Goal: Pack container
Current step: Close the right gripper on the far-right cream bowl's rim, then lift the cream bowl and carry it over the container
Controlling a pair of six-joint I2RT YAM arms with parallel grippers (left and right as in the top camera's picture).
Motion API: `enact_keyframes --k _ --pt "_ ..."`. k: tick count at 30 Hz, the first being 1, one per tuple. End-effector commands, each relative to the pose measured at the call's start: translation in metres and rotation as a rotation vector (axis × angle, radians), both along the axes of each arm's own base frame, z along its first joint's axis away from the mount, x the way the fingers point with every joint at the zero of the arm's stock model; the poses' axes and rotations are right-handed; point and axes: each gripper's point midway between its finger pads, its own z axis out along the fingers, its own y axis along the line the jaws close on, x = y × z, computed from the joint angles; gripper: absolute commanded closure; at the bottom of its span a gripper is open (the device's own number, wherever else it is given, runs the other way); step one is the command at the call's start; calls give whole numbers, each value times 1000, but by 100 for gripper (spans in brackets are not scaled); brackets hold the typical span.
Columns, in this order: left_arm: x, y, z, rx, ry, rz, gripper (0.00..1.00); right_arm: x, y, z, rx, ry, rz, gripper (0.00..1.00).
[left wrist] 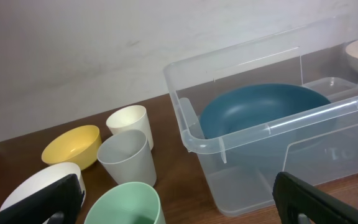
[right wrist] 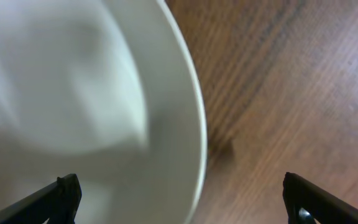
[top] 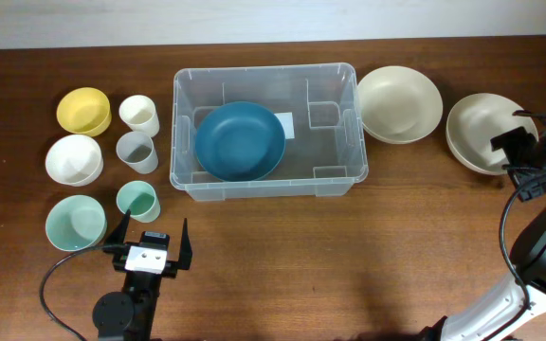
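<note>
My left fingers (top: 152,237) are spread wide apart and hold nothing, well up over the desk (top: 349,256). Just ahead of them stands a mint cup (top: 138,200), with a grey cup (top: 136,151) and a white cup (top: 139,114) farther ahead. The container (top: 263,69) sits ahead of them and to the right, with a blue bowl (top: 240,140) lying in it. My right fingers (right wrist: 179,202) are apart too, empty, above the rim of a beige bowl (right wrist: 73,93). The container is well off to their left, with a second beige bowl (top: 399,102) between.
</note>
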Motion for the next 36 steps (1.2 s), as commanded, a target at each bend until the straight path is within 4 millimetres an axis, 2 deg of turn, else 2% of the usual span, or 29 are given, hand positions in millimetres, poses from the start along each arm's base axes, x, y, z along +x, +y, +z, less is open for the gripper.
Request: enact_keyframes --k 1,4,10,16,20,22,27,31,32,34,36 --pt "0 0 -1 11 -1 -6 0 1 3 -14 21 16 22 1" --pt "0 0 -1 11 -1 -6 0 1 3 -20 27 25 22 10" --pt "0 0 -1 11 -1 -6 0 1 3 -29 33 34 23 12" --pt "0 0 -1 11 -1 -6 0 3 1 -29 26 25 22 44" --pt "0 0 -1 11 -1 -6 0 2 0 -29 22 29 15 81" --pt "0 0 -1 11 -1 -6 0 1 -2 -29 18 31 12 94" --pt "0 0 -1 11 -1 -6 0 -1 -10 -23 14 25 -6 96" --pt "0 0 -1 11 -1 -6 0 -3 -30 7 -4 -2 -43 96" --pt "0 0 -1 11 -1 -6 0 -3 -36 19 -13 -12 -54 96" --pt "0 0 -1 11 -1 -6 0 -5 -53 58 -34 -41 -86 97" --pt "0 0 -1 11 -1 -6 0 -6 -62 82 -49 -61 -101 96"
